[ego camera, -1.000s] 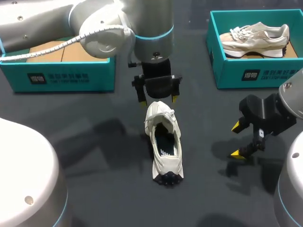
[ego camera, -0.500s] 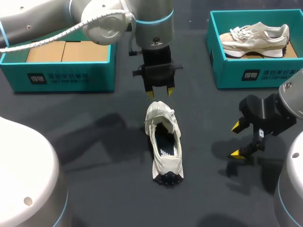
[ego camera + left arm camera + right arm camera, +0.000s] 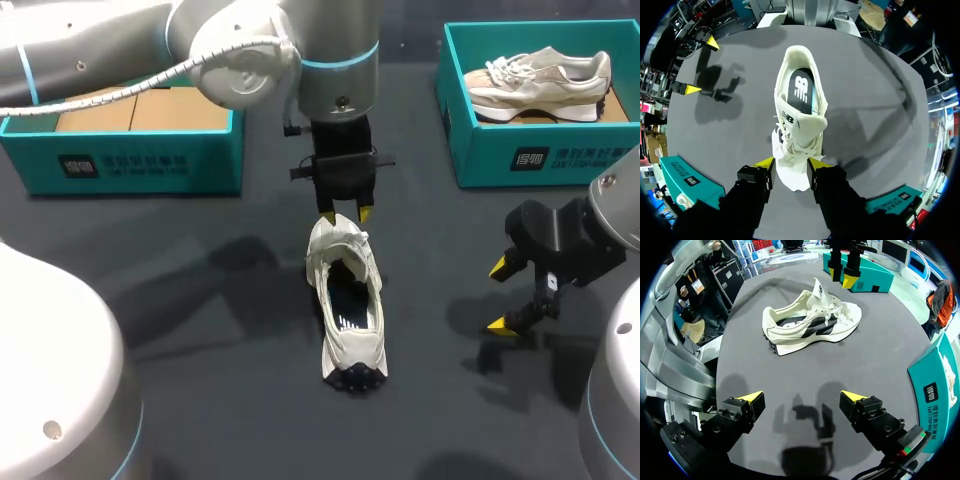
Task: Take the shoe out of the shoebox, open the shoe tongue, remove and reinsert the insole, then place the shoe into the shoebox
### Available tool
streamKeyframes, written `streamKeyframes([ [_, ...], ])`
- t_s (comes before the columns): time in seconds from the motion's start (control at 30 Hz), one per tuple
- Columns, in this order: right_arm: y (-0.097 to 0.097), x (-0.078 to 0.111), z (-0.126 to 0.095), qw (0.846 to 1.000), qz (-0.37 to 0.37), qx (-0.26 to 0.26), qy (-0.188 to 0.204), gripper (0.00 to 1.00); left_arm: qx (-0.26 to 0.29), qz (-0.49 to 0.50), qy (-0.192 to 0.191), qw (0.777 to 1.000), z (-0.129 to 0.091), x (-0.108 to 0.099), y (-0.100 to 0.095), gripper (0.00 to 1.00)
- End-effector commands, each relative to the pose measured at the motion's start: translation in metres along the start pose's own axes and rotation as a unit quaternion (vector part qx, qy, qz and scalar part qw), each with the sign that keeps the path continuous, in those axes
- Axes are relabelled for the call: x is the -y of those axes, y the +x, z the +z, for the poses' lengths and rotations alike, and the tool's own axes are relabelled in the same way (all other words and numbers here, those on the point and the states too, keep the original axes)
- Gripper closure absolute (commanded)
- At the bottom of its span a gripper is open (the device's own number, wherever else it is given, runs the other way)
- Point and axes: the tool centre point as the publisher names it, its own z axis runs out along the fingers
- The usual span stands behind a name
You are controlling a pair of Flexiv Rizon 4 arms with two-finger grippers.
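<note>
One white shoe point(image 3: 345, 305) lies mid-worktop point(image 3: 200, 300); of two teal boxes, the left shoebox point(image 3: 120, 165) has no shoe and the right shoebox point(image 3: 520, 155) holds a second shoe point(image 3: 540, 85). The left end effector point(image 3: 791, 162) straddles the white shoe's toe; I cannot tell whether it grips. The right end effector point(image 3: 497, 296) hangs released, well apart.

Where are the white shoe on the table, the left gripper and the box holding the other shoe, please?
white shoe point(image 3: 347, 300): head view, insole.
left gripper point(image 3: 345, 214): head view, between its tips.
box point(image 3: 480, 156): head view, front wall.
</note>
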Motion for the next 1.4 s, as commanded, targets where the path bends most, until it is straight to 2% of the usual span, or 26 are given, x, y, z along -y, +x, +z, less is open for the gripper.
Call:
streamKeyframes([
  [0.03, 0.002, 0.001, -0.001, 1.000, 0.000, 0.001, 0.000, 0.00, -0.003, 0.001, 0.005, 1.000, 0.012, 0.008, -0.002, 0.61],
  [0.23, 0.002, 0.001, -0.001, 1.000, 0.000, 0.001, 0.000, 0.00, -0.015, -0.006, 0.022, 1.000, 0.026, 0.027, 0.003, 0.61],
  [0.43, 0.002, 0.001, -0.001, 1.000, 0.000, 0.001, 0.000, 0.00, -0.011, -0.015, 0.038, 0.999, 0.043, 0.046, 0.018, 0.63],
  [0.57, 0.002, 0.001, -0.001, 1.000, 0.000, 0.001, 0.000, 0.00, -0.008, -0.015, 0.046, 0.999, 0.046, 0.055, 0.023, 0.65],
  [0.67, 0.002, 0.001, -0.001, 1.000, 0.000, 0.001, 0.000, 0.00, -0.004, -0.013, 0.042, 0.999, 0.043, 0.059, 0.024, 0.66],
  [0.87, 0.002, 0.001, -0.001, 1.000, 0.000, 0.001, 0.000, 0.00, 0.032, -0.004, 0.031, 0.999, 0.012, 0.062, 0.027, 0.67],
  [0.93, 0.002, 0.001, -0.001, 1.000, 0.000, 0.001, 0.000, 0.00, 0.034, -0.002, 0.027, 0.999, 0.010, 0.063, 0.024, 0.67],
  [1.07, 0.002, 0.001, -0.001, 1.000, 0.000, 0.001, 0.000, 0.00, 0.024, 0.007, 0.029, 0.999, 0.027, 0.064, 0.014, 0.75],
  [1.27, 0.002, 0.001, -0.001, 1.000, 0.000, 0.001, 0.000, 0.00, -0.009, 0.014, 0.050, 0.999, 0.060, 0.076, 0.015, 0.75],
  [1.4, 0.002, 0.001, -0.001, 1.000, 0.000, 0.001, 0.000, 0.00, -0.019, 0.022, 0.052, 0.998, 0.067, 0.088, 0.021, 0.75],
])
